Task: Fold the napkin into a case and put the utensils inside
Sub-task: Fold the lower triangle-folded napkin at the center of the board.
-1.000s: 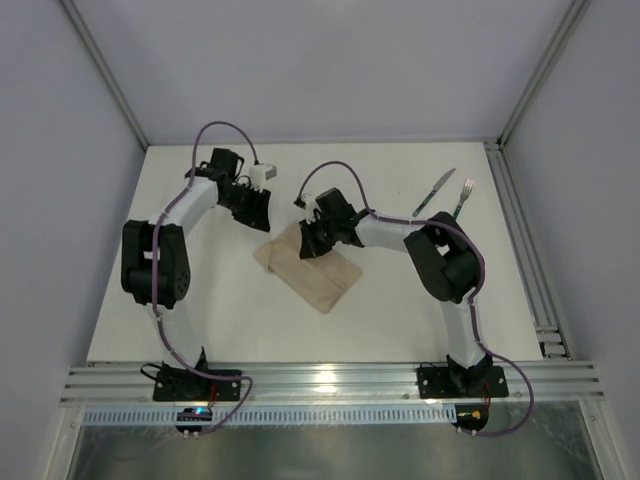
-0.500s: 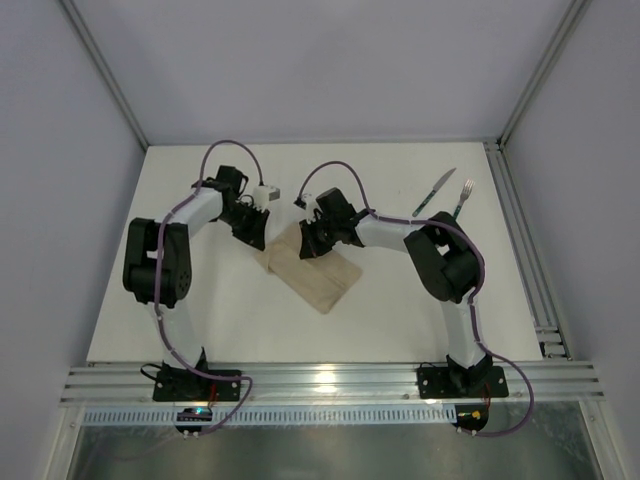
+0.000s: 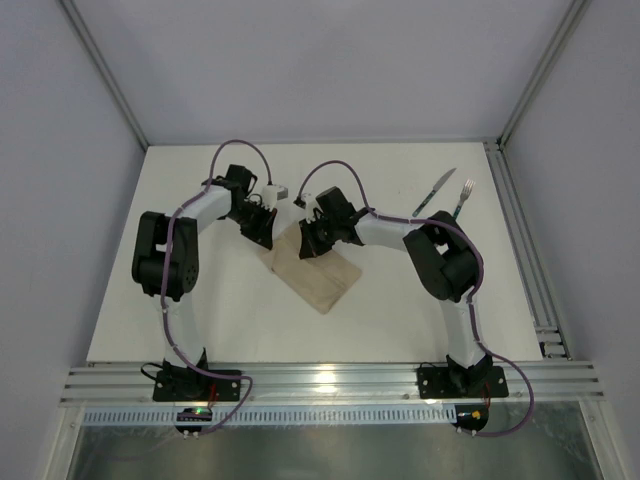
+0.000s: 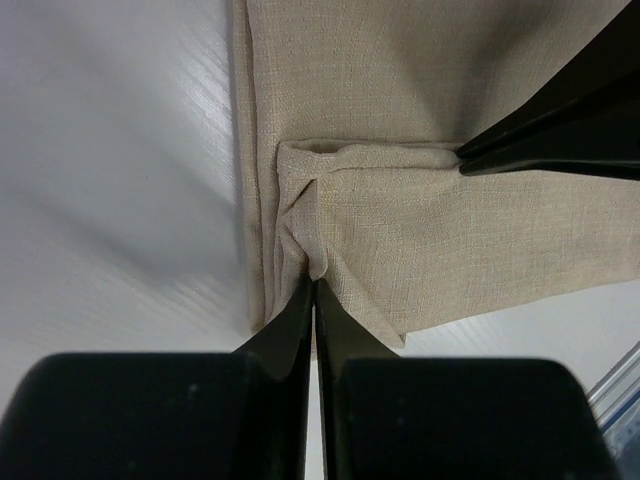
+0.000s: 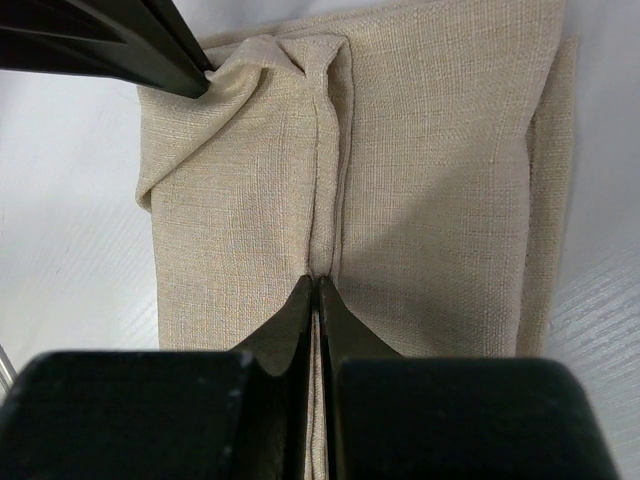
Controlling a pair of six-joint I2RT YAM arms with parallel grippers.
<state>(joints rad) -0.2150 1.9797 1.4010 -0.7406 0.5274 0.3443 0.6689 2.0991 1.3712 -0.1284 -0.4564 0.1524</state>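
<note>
white table: utensils seen only overhead; up close, left gripper and right gripper pinch napkin.

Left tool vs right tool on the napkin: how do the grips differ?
The left tool pinches a bunched pucker at the napkin's edge; the right tool pinches a straight raised ridge further in on the cloth. In the top view, the left tool reaches in from the left and the right tool from the right. Shared: both are shut on the napkin, at two ends of one lifted fold.
</note>
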